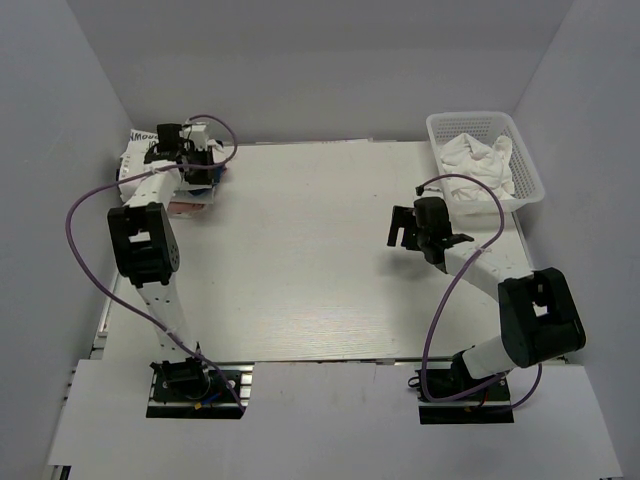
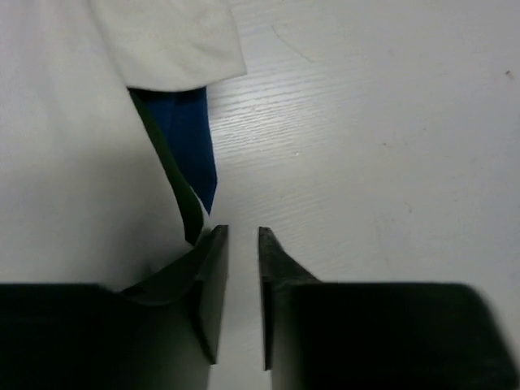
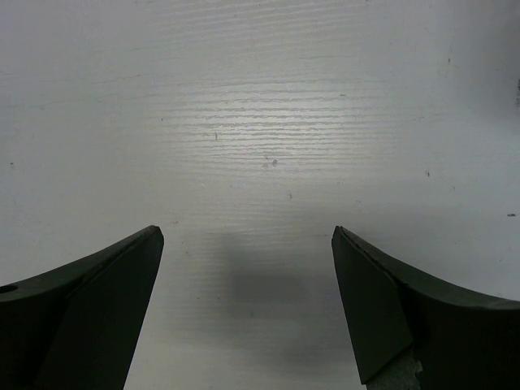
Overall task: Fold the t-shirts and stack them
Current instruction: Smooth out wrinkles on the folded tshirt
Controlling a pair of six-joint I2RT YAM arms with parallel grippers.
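White panel walls (image 1: 320,70) are boxing in a pale wood-grain table (image 1: 320,260), and you are still stacking shirts at this moment. Take the mesh basket (image 1: 532,172) as your landmark: a crumpled white t-shirt (image 1: 480,160) is lying inside it, not yet folded. Straight across the table from the basket, along the same far edge, the folded stack (image 1: 135,160) is resting in the opposite corner. Your left gripper (image 2: 242,234) is hovering at the stack's basket-facing edge. Its jaws are standing only a narrow slit apart with bare table showing between them, so they are gripping nothing. Beside them a white top layer (image 2: 73,162) is lying over a blue layer (image 2: 191,138) and a dark green edge (image 2: 175,191). Your right gripper (image 3: 248,236) is hanging just in front of the basket, on the side towards the arm bases, with its jaws spread wide and empty over bare wood grain. Judging from this, the stacking step is still going on and the basket shirt is coming after it. You are going to need the right arm reaching over the basket rim, pinching one fold, and lifting high enough that the basket is not dragging along. Then spread the shirt flat on the open table between basket and stack.
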